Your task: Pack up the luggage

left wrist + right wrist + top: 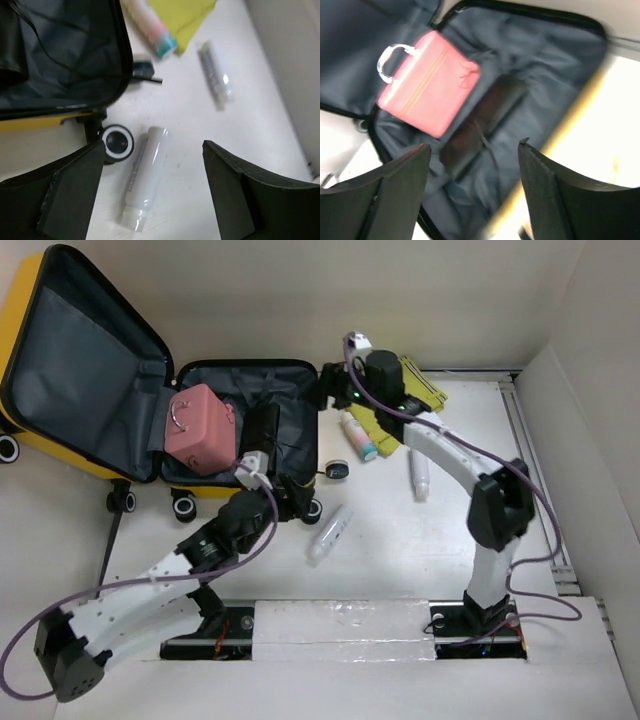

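The yellow luggage lies open at the back left, its grey-lined base holding a pink case and a dark pouch. My left gripper is open and empty at the luggage's front right corner. In the left wrist view it hovers over a white tube lying beside a caster wheel. My right gripper is open and empty at the luggage's right rim. In the right wrist view it looks down on the pink case and dark pouch.
On the table right of the luggage lie a tube with a teal cap, a yellow cloth, a white bottle, a small black object and the white tube. White walls close the back and right.
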You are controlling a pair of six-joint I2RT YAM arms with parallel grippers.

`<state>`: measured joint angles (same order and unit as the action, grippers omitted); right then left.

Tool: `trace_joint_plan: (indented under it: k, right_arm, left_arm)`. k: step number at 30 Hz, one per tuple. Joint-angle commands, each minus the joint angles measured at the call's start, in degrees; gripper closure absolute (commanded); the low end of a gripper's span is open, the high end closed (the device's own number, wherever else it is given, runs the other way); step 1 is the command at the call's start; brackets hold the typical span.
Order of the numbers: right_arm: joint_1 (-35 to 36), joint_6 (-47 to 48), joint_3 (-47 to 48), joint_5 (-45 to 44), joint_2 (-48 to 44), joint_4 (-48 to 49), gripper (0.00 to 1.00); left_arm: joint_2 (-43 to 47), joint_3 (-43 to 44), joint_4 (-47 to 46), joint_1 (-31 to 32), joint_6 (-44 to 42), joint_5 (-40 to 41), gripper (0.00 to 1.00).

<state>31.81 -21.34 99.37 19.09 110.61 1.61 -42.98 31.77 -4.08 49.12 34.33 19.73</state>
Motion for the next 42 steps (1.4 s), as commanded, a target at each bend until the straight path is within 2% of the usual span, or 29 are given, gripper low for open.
trace_joint_plan:
  k: [1,3,4,8,11,15,20,23,25,26,27,30,32,35,39,42]
  right_arm:
    - [-0.9,3.4,-15.0,-5.6,-14.2,4.2,0.25]
    - [-0.9,4.0,-22.5,-8.0,-22.0,6.4,0.27]
    - [-0.9,4.0,-29.2,-9.8,-24.4,6.4,0.29]
    - [-0.3,5.3,-42.5,-13.4,-35.2,7.9,0.32]
    - [-0.3,6.3,-49.9,-16.2,-42.3,6.7,0.32]
    - [-1.6,7.0,-56.1,-16.2,-48.9,6.1,0.32]
    - [-2.8,7.0,-58.0,-15.7,-52.4,5.0,0.32]
    - [-3.3,7.0,-58.5,-15.7,-53.0,4.2,0.32]
    - [-3.9,7.0,-58.5,-15.7,-53.5,4.2,0.32]
    - [-3.9,6.5,-58.5,-15.7,-53.5,4.2,0.32]
    - [-3.9,6.5,-58.5,-15.7,-54.0,3.7,0.32]
    - [-4.4,6.5,-59.0,-15.7,-55.8,3.1,0.32]
    - [-4.4,6.5,-59.6,-15.7,-56.9,2.5,0.32]
    - [-4.4,6.5,-60.3,-15.7,-59.4,2.0,0.32]
    - [-4.4,6.5,-60.8,-15.7,-60.2,0.6,0.32]
    - [-4.4,7.0,-60.8,-15.0,-60.7,0.1,0.32]
  left_arm:
    - [-7.9,-1.3,-4.9,0.2,-3.4,-8.1,0.25]
    - [-11.6,-1.3,-5.9,1.8,-5.1,-9.8,0.25]
    - [-13.3,-0.6,-5.9,2.8,-5.6,-8.8,0.25]
    - [-22.6,1.6,-3.6,8.7,-6.8,-6.7,0.24]
    - [-25.1,1.6,-6.3,8.7,-6.8,-8.0,0.24]
    - [-31.1,2.2,-8.2,8.7,-8.2,-9.1,0.24]
    - [-39.3,5.9,-7.3,10.3,-9.4,-7.0,0.25]
    - [-42.4,7.4,-6.7,11.6,-9.4,-6.3,0.33]
    - [-43.1,8.2,-6.1,12.4,-9.4,-3.8,0.5]
    - [-43.1,8.7,-6.1,13.0,-9.4,-3.8,0.66]
    - [-43.1,8.7,-6.1,13.0,-8.7,-3.8,0.76]
    - [-40.3,11.6,-4.6,13.0,-8.7,-2.7,0.91]
    - [-38.0,14.7,-4.0,13.0,-8.1,-0.9,0.95]
    - [-33.2,18.5,-4.0,11.9,-6.7,3.3,0.95]
    - [-31.4,24.7,-3.0,5.1,-5.0,7.8,0.94]
    - [-31.4,25.8,-4.4,-2.7,-5.0,5.3,0.92]
